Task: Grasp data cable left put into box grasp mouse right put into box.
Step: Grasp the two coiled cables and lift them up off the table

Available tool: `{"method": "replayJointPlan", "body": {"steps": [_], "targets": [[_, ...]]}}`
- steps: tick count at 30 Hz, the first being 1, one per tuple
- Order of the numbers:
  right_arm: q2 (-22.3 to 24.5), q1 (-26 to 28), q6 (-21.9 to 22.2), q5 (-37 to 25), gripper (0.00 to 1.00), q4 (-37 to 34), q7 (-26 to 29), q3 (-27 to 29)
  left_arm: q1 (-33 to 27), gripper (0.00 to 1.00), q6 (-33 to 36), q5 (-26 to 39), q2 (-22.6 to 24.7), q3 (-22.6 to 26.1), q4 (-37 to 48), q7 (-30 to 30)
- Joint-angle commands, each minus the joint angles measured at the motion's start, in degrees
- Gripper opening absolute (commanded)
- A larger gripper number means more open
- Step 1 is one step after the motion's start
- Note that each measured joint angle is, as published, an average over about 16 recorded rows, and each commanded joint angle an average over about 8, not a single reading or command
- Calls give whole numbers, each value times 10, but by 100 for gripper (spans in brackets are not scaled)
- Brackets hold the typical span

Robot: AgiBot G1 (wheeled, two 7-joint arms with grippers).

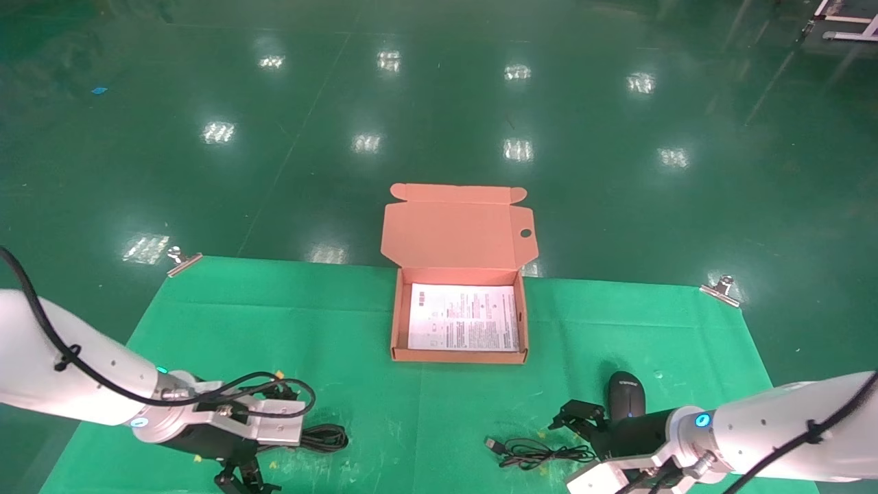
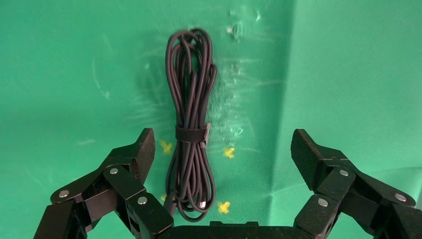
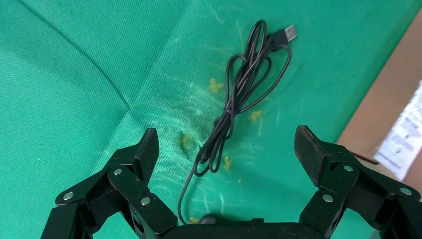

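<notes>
The data cable (image 2: 191,124) lies flat on the green cloth (image 1: 226,322), a long bundle pointing straight out between the wide-open, empty left gripper (image 2: 221,154) fingers. The right gripper (image 3: 226,154) gapes empty over the mouse (image 1: 625,394) cord (image 3: 239,94). The box (image 1: 458,354) sits open

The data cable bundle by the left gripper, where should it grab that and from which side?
Probably at the cinched middle of the data cable, where the strap pulls the loops into one narrow waist. Come straight down from above: the bundle lies flat on the green mat, and the open left gripper already straddles it, one finger on each long side.
</notes>
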Motion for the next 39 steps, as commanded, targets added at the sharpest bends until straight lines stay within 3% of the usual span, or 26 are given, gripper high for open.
{"method": "replayJointPlan", "body": {"steps": [1, 14, 17, 21, 22, 23, 25, 39], "targets": [[-9, 3, 6, -7, 100, -19, -2, -3, 3, 100, -8, -1, 7, 0, 23, 11], [-49, 22, 24, -13, 100, -118, -14, -7, -4, 98, -48, -30, 63, -16, 191, 91], [-54, 22, 35, -17, 98, -134, -16, -7, -7, 64, -55, -38, 73, -21, 225, 107], [-59, 20, 54, -20, 48, -149, -15, -5, -9, 14, -63, -47, 82, -27, 260, 125], [-60, 19, 59, -21, 35, -153, -14, -4, -9, 4, -65, -49, 84, -28, 267, 129], [-60, 18, 63, -21, 23, -157, -13, -3, -10, 0, -67, -50, 85, -29, 273, 133], [-61, 18, 69, -22, 0, -162, -11, -2, -11, 0, -69, -52, 87, -31, 281, 137], [-61, 17, 67, -21, 0, -160, -11, -1, -11, 0, -69, -52, 86, -31, 278, 135]]}}
